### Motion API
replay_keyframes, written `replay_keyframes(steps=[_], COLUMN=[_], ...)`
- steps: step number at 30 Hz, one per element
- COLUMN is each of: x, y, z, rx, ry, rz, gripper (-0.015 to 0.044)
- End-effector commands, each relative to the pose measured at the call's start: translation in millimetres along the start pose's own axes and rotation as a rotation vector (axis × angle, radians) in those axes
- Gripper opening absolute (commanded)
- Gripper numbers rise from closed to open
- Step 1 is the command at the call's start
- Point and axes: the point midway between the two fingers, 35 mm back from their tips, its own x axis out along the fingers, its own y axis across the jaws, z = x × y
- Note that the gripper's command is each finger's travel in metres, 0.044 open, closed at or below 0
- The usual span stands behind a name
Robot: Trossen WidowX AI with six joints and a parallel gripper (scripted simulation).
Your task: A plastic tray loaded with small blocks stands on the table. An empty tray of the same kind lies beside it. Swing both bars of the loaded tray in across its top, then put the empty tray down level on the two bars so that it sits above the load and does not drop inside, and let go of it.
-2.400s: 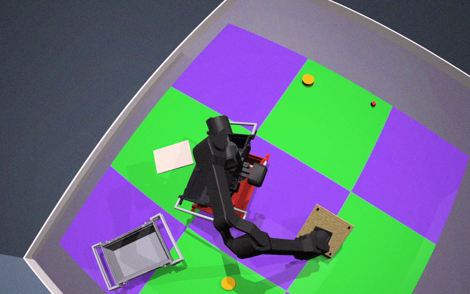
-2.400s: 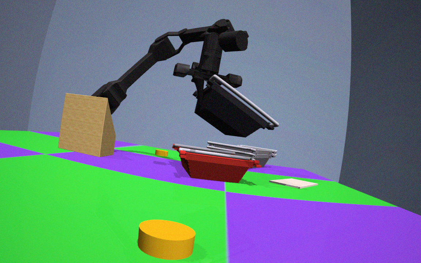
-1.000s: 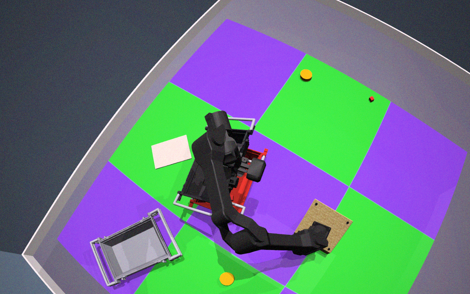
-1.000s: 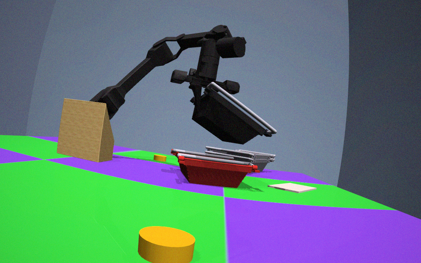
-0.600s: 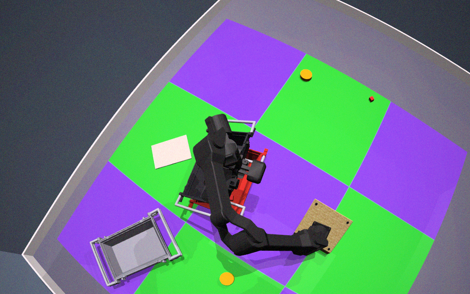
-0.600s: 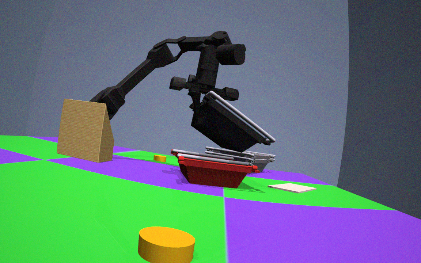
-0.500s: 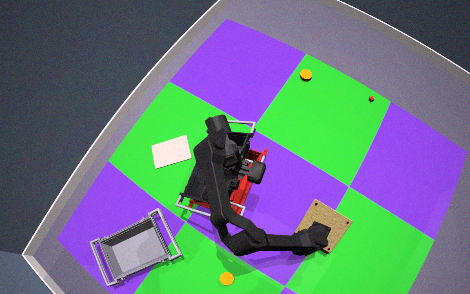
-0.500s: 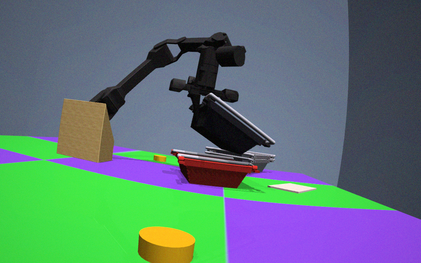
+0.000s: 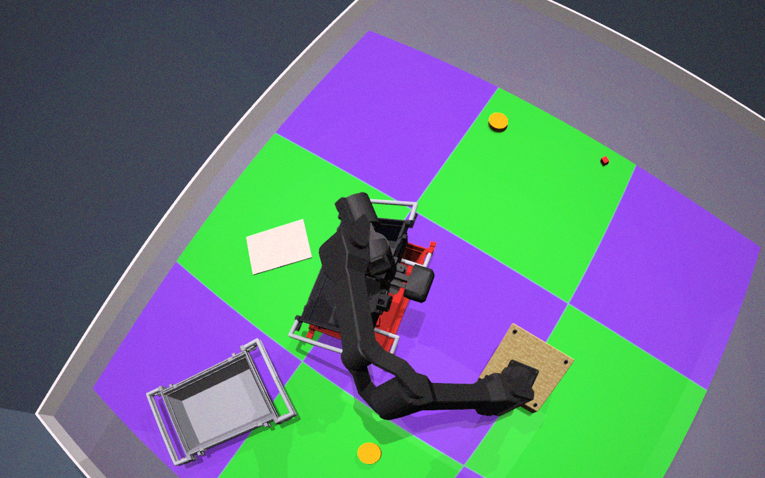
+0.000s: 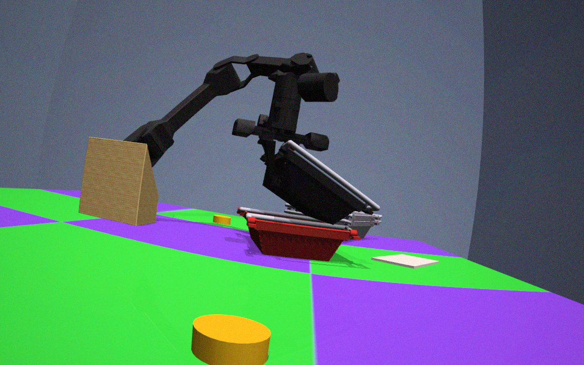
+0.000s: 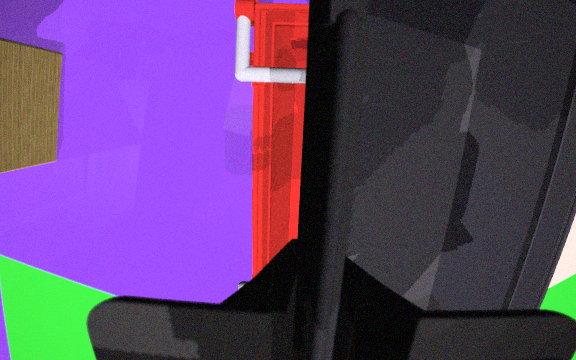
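The red tray (image 9: 396, 309) (image 10: 294, 240) (image 11: 263, 200) stands upright on the table. Its two wire bars lie in across its top; one bar (image 11: 268, 75) shows well in the wrist view. Its load is mostly hidden. My gripper (image 10: 270, 158) (image 11: 307, 248) is shut on one long wall of the black tray (image 9: 321, 297) (image 10: 312, 190) (image 11: 418, 125). The black tray hangs steeply tilted above the red one, gripped wall high and far side low. Its low edge is close over the red tray's bars; contact is unclear. The black tray's bars (image 9: 394, 202) are swung out over its ends.
A grey tray (image 9: 224, 407) (image 10: 361, 221) with bars swung out stands beyond. A pale flat plate (image 9: 278, 246) (image 10: 405, 260), two yellow discs (image 9: 497, 121) (image 9: 368, 453) and a tiny red cube (image 9: 604, 160) lie around. The arm's wooden base (image 9: 552, 359) (image 10: 112, 181) stands nearby.
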Motion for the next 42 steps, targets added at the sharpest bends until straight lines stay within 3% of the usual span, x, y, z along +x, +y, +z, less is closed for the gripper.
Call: replay_keyframes(steps=[1, 42], x=[-1, 26], y=[0, 19], z=[0, 0], rx=[0.002, 0.003], ry=[0.004, 0.003], rz=[-0.020, -0.020], gripper=[0.0000, 0.0000])
